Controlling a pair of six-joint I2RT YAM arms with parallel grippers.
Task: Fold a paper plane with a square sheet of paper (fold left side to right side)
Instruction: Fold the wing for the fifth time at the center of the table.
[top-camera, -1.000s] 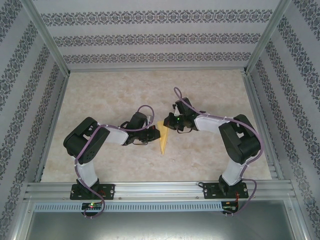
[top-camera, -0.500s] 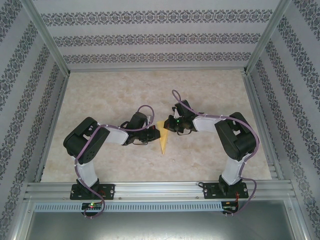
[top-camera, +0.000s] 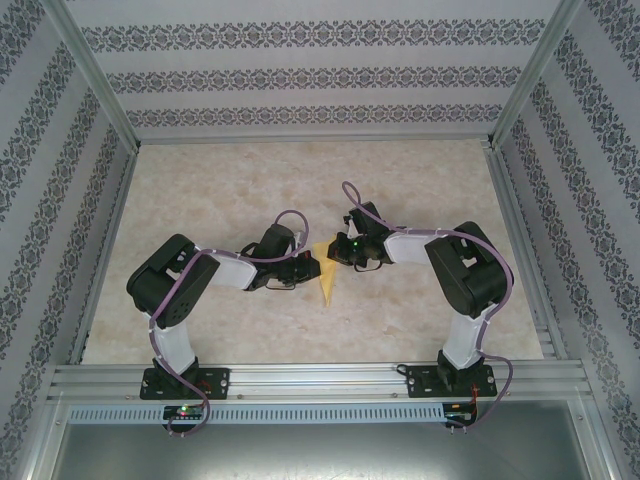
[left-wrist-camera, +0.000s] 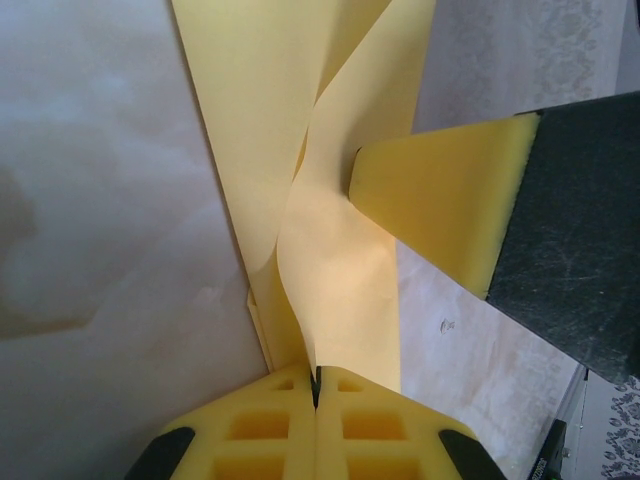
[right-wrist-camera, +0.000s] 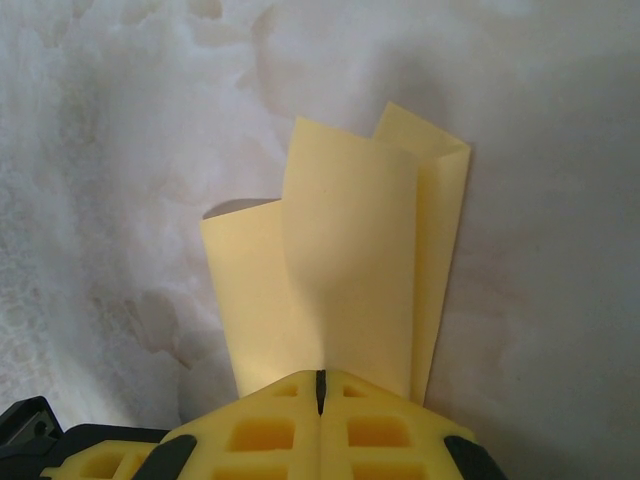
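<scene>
**Two pinches on one thin sheet: tears and crooked creases are the worry**

My left gripper (left-wrist-camera: 316, 385) is closed almost all the way. Its yellow pads are pressed together, with a flap of the paper (left-wrist-camera: 340, 290) caught in the seam between them. My right gripper (right-wrist-camera: 320, 385) is closed tightly too, and the folded layers run straight into its seam. So I hold the same sheet at two places at once.

Seen from above, the two grippers sit almost tip to tip near the middle of the table (top-camera: 200, 190). The paper lies as a narrow yellow wedge between and just in front of them, with its point toward my bases. From the left wrist, one pad (left-wrist-camera: 440, 205) of the right gripper touches the lifted flap. The flap bows and twists above the flatter layers underneath.

As I judge it, the first danger is tearing. If either arm pulls away while both are clamped, the thin sheet is the weakest link.

The second is a bad crease. Pressing that bowed flap down as it now curves would set the fold off its line and leave the plane lopsided.

Third, the lower layers may not be pinched at all, so they could slide and undo the alignment.

Last, my fingers are so close together that a careless move could knock one gripper against the other.
</scene>
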